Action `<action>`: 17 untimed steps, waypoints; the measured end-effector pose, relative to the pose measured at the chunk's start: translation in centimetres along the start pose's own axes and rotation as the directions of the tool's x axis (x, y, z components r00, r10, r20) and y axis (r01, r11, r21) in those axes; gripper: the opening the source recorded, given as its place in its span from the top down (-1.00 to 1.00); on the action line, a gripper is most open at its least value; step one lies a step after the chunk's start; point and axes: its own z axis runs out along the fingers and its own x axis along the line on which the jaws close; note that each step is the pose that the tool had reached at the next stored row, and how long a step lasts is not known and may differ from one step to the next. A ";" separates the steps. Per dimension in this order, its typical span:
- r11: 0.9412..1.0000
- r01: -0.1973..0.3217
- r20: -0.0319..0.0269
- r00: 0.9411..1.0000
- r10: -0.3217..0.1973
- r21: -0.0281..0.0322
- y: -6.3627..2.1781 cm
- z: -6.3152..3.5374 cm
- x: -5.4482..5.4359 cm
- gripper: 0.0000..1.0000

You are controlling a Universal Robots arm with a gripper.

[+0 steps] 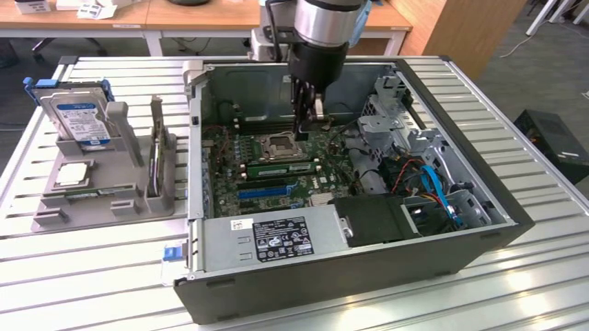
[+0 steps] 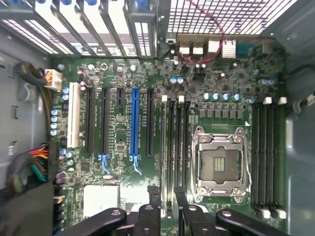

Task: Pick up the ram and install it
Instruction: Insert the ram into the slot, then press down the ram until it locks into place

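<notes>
The ram (image 1: 281,167) is a narrow green stick seated on edge in a memory slot of the motherboard, between the CPU socket (image 1: 278,145) and the blue slot (image 1: 267,189). My gripper (image 1: 308,126) hangs over the board just beyond the socket, above the ram and apart from it. In the wrist view its two dark fingers (image 2: 150,216) stand apart, open, over the end of the memory slots (image 2: 174,147), with nothing visibly between them. The open socket (image 2: 216,162) lies beside those slots.
The open PC case (image 1: 460,248) has a power supply (image 1: 276,238) at its near side and a drive cage with cables (image 1: 423,179) at the exterior view's right. A grey fixture (image 1: 55,214) at the left holds a hard drive (image 1: 78,117) and a silver CPU (image 1: 74,174).
</notes>
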 end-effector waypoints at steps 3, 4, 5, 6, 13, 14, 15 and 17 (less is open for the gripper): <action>1.000 0.000 0.000 1.000 0.000 0.000 0.04 -0.93 0.0 0.50; 1.000 0.000 0.000 1.000 0.000 0.000 0.05 -1.25 0.0 0.50; 1.000 0.000 0.000 1.000 0.000 0.000 0.07 -1.55 0.0 0.50; 1.000 0.000 0.000 1.000 0.000 0.000 0.08 -1.87 0.0 0.50; 1.000 0.000 0.000 1.000 0.000 0.000 0.13 -2.99 0.0 0.50; 1.000 0.000 0.000 1.000 0.000 0.000 0.13 -2.99 0.0 0.50; 1.000 0.000 0.000 1.000 0.000 0.000 0.13 -2.99 0.0 0.50; 1.000 0.000 0.000 1.000 0.000 0.000 0.13 -2.99 0.0 0.50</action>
